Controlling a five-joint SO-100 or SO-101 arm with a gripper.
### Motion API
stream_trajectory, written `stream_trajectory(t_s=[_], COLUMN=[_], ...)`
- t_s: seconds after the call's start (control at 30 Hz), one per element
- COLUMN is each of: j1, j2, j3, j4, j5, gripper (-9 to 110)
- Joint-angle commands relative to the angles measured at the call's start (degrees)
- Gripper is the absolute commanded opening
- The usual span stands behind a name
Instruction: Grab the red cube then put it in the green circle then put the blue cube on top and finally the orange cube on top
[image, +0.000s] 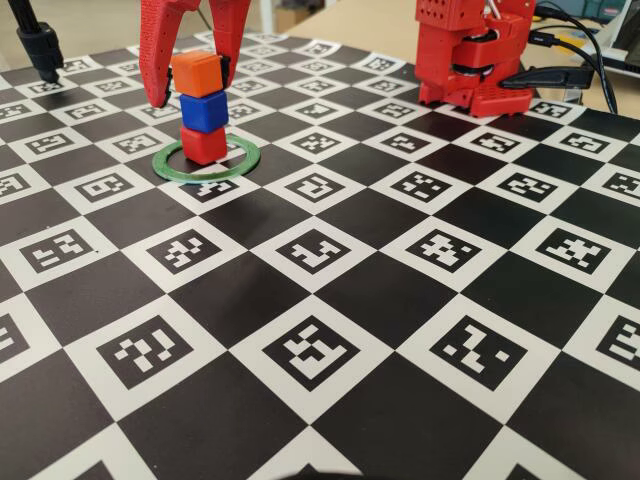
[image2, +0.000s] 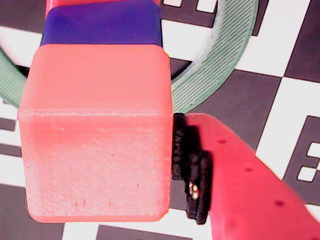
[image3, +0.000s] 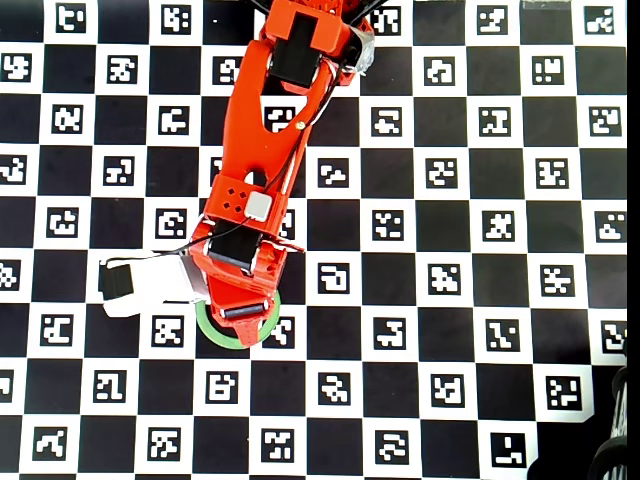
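Note:
The red cube stands inside the green circle. The blue cube sits on it and the orange cube sits on top, making an upright stack of three. My red gripper straddles the orange cube. In the fixed view the left finger stands a little clear of the cube and the right finger is against it. In the wrist view the orange cube fills the frame above the blue cube and the ring. Only the right finger's black pad shows, touching the cube's side. From overhead the arm hides the stack over the ring.
The stack stands on a black-and-white marker checkerboard. The arm's red base is at the back right, with cables beside it. A black stand is at the back left. A white camera mount sticks out from the wrist.

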Motion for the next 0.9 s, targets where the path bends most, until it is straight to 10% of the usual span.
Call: stream_trajectory(t_s=[0.0, 0.87], j1=[0.0, -2.4], j2=[4.6, 20.2], j3=[-1.4, -1.3], j4=[0.4, 9.9], j5=[0.2, 5.5], gripper=[38, 39])
